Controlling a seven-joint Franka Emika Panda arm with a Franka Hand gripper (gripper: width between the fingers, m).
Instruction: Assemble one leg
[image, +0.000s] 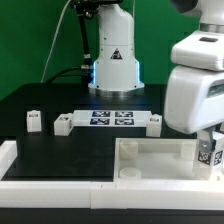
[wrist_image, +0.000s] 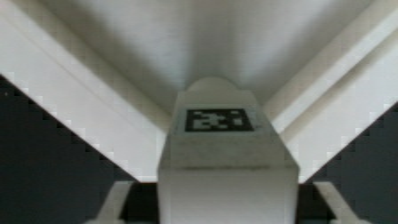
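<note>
At the exterior view's right you see the white two-finger gripper clamped on a small white plastic leg post with a black-and-white tag, standing in a corner of the large white square panel; your wrist view shows that tagged post between the fingers.

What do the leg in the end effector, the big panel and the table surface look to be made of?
The leg, gripped by the end effector: probably plastic, uniform matt white, with a printed black-and-white tag. The large panel: seemingly the same white plastic, with moulded-looking raised edges. The table: black and dull, with no glare; whether cloth or mat is unclear.
</note>
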